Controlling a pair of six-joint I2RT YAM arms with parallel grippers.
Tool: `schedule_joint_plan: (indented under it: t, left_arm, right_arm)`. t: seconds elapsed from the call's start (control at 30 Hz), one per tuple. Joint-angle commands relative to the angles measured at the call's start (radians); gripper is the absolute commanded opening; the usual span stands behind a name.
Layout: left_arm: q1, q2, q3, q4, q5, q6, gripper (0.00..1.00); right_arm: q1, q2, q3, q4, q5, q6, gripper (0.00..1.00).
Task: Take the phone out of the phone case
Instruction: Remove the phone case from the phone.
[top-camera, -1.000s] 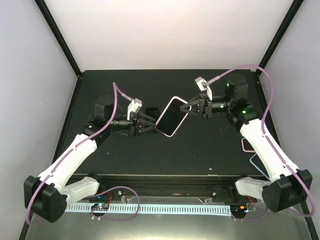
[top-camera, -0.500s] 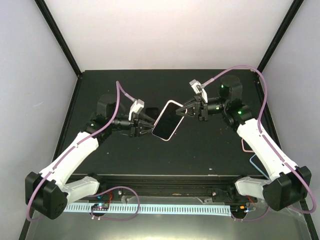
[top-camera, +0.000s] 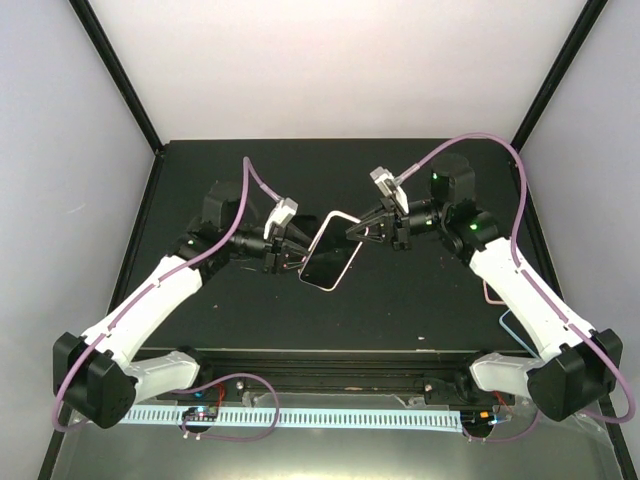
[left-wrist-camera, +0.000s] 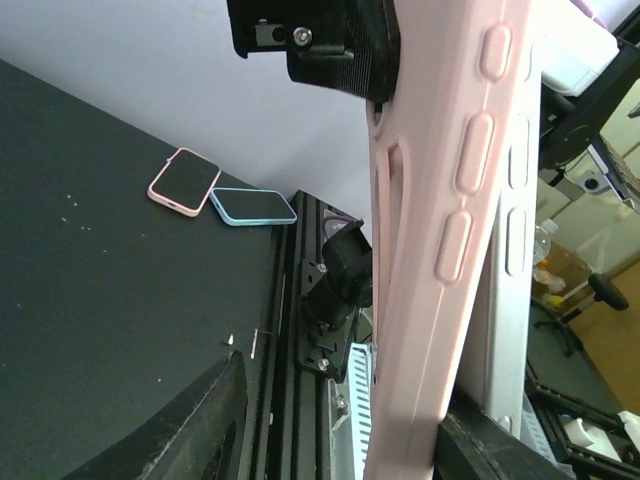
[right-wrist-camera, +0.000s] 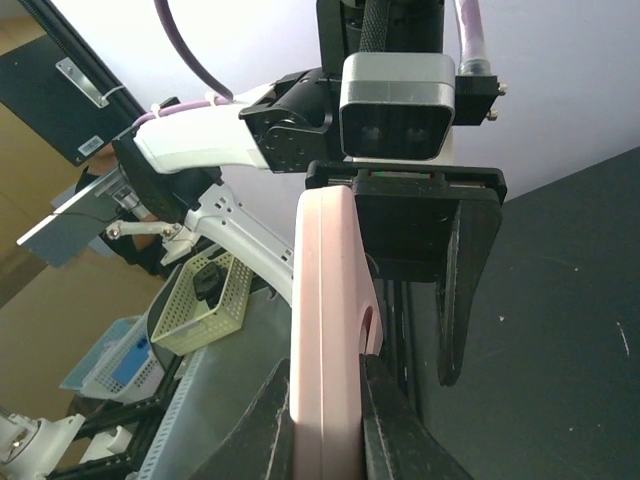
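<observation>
The phone with its dark screen sits in a pink case and is held up above the table, tilted on edge, between my two grippers. My right gripper is shut on the case's end, one finger on each flat side; it also shows in the top view. My left gripper is open around the opposite end. The case's buttoned edge rests against its right finger, with a gap to the left finger. It also shows in the top view.
A second pink-cased phone and a blue-cased phone lie flat near the table's right front corner, partly behind the right arm in the top view. The black table's front rail runs between the arm bases.
My right gripper has moved left and toward the front with the phone; my left gripper has moved slightly right. The phone has kept much the same tilt.
</observation>
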Motion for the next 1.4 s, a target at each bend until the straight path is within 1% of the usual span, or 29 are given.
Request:
schedule_joint_plan:
  t: [0.0,0.13,0.33,0.43,0.53,0.63,0.73,0.83,0.93,1.03,1.1,1.17,1.2,1.27,1.37]
  left_arm:
    - [-0.024,0.031,0.107,0.062,-0.088,0.000,0.44]
    - [-0.056,0.043,0.124,0.024,-0.121,0.027,0.42]
    - [-0.083,0.045,0.123,0.003,-0.112,0.042,0.37]
    - [-0.086,0.037,0.104,0.017,-0.084,0.025,0.31]
    - [-0.084,0.027,0.077,0.077,-0.032,-0.033,0.24]
    - [-0.080,0.010,0.036,0.166,0.003,-0.118,0.16]
    - [-0.064,-0.003,0.016,0.193,-0.006,-0.166,0.08]
    - [-0.039,-0.002,-0.002,0.243,-0.006,-0.230,0.02]
    - [-0.011,0.005,-0.026,0.329,-0.006,-0.336,0.02]
    - [0.015,0.010,-0.043,0.388,-0.014,-0.415,0.02]
    - [0.030,0.012,-0.045,0.392,-0.032,-0.448,0.02]
    - [0.043,0.014,-0.045,0.395,-0.048,-0.477,0.01]
    - [0.049,0.015,-0.045,0.396,-0.056,-0.491,0.02]
    - [0.064,0.017,-0.044,0.394,-0.080,-0.517,0.02]
    - [0.082,0.015,-0.042,0.363,-0.132,-0.559,0.02]
  right_arm:
    - [0.092,0.032,0.005,-0.069,-0.113,-0.044,0.01]
    - [0.119,0.051,0.027,-0.104,-0.090,-0.084,0.01]
    - [0.139,0.085,0.057,-0.118,-0.082,-0.093,0.01]
    - [0.139,0.096,0.076,-0.132,-0.079,-0.100,0.01]
    - [0.127,0.114,0.103,-0.155,-0.067,-0.113,0.01]
    - [0.095,0.126,0.130,-0.195,-0.019,-0.144,0.01]
    - [0.055,0.140,0.166,-0.225,0.035,-0.167,0.01]
    - [0.026,0.154,0.203,-0.239,0.073,-0.170,0.08]
    - [0.005,0.168,0.248,-0.260,0.101,-0.179,0.20]
    - [-0.015,0.186,0.312,-0.320,0.133,-0.212,0.25]
    - [-0.030,0.200,0.358,-0.374,0.166,-0.257,0.32]
    - [-0.045,0.208,0.397,-0.415,0.211,-0.289,0.35]
    - [-0.053,0.211,0.411,-0.425,0.230,-0.297,0.39]
    - [-0.069,0.207,0.432,-0.434,0.269,-0.308,0.50]
    - [-0.081,0.199,0.458,-0.444,0.350,-0.339,0.60]
